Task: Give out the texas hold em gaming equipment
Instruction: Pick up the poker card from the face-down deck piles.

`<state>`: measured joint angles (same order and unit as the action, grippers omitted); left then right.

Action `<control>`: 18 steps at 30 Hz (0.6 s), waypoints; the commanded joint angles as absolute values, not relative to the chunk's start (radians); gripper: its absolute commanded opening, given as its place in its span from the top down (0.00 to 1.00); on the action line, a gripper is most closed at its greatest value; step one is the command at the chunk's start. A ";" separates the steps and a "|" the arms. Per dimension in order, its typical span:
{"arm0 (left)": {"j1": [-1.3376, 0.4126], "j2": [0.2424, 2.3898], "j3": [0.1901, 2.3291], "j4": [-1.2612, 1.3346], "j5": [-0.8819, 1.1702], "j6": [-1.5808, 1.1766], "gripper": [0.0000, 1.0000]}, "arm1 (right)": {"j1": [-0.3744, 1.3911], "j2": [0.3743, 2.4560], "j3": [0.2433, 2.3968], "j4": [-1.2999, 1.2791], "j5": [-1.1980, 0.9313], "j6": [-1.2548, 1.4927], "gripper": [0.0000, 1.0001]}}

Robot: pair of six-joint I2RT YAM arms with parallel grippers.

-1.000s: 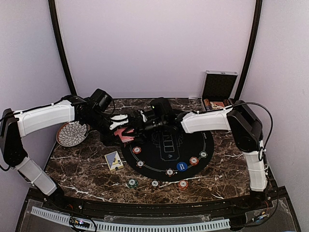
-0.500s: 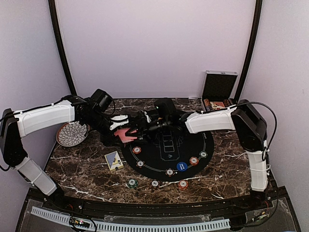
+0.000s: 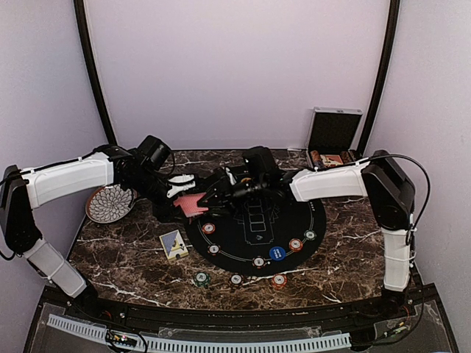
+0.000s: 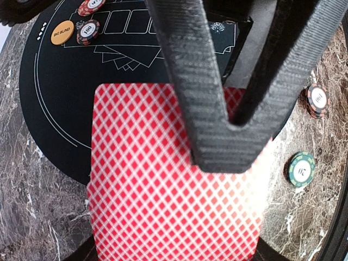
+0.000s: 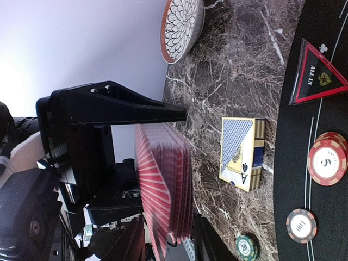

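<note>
A deck of red-backed playing cards (image 3: 193, 204) hangs over the left rim of the round black mat (image 3: 305, 217), and my left gripper (image 3: 184, 193) is shut on it. In the left wrist view the deck (image 4: 163, 190) fills the frame under the closed fingers (image 4: 201, 109). My right gripper (image 3: 215, 197) meets the deck from the right. In the right wrist view its two dark fingers (image 5: 217, 244) flank the deck's (image 5: 163, 185) near end with a slim gap, so it reads as open. Poker chips (image 3: 277, 253) lie along the mat's near arc, and more (image 3: 202, 279) on the marble.
A blue and yellow card box (image 3: 174, 244) lies left of the mat, below the deck. A patterned bowl (image 3: 109, 204) sits at the far left. A silver hinged case (image 3: 333, 140) stands open at the back right. A red ALL IN triangle (image 5: 318, 76) rests on the mat.
My right arm has drawn back to the right, its gripper staying at the deck's end. The left arm and the deck have held still.
</note>
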<state>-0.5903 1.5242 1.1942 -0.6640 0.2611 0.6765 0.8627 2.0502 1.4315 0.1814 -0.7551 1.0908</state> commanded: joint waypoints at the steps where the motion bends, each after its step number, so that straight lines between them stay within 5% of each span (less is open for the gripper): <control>1: -0.592 1.506 1.187 -0.661 0.269 0.664 0.93 | 0.856 2.010 1.409 0.248 -0.786 1.119 0.69; 18: -0.591 1.516 1.174 -0.673 0.272 0.667 0.94 | 0.850 1.983 1.412 0.203 -0.789 1.089 0.81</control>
<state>-0.5903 1.5242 1.1820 -0.6643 0.2611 0.6716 0.8589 2.0357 1.4128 0.1783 -0.7746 1.1004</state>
